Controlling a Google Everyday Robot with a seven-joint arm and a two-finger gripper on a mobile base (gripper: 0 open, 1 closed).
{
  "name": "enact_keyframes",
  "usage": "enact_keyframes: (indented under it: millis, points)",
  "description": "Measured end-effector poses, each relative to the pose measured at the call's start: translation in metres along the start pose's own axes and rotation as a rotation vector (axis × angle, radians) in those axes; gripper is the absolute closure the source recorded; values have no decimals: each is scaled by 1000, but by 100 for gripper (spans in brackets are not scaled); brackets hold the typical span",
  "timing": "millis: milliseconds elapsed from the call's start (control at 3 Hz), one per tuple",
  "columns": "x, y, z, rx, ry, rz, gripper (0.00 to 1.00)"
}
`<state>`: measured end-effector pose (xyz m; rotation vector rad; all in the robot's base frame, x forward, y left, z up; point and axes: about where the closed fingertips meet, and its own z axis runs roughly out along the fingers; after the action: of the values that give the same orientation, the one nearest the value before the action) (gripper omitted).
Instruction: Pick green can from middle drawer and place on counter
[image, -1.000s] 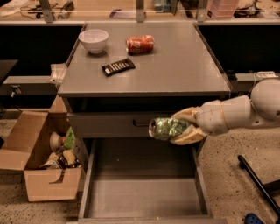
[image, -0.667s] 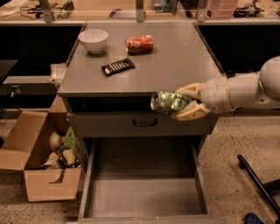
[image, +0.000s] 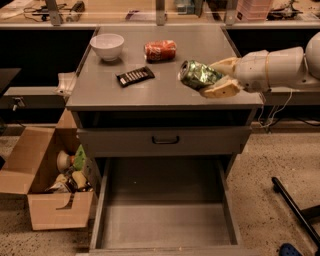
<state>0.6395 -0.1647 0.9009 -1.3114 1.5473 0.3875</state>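
green can (image: 199, 75) clamped sideways in the gripper (image: 210, 78), which comes in from the right | can is over the right side of the counter (image: 165, 82), can't tell if it's touching | shiny, pretty dented, silver end facing left | middle drawer (image: 165, 225) open below

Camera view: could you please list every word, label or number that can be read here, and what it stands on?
None can be read.
The red can on the counter: pale markings, too blurred to read.
The black packet: pale marks, too blurred to read.
The green can, held in the gripper jaws over the counter's right front: no legible print.
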Motion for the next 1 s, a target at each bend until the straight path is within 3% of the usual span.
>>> enact_keyframes:
  millis: [667, 1000]
  points:
    - [19, -66, 18, 65, 39, 107, 100]
    - [21, -72, 19, 73, 39, 113, 100]
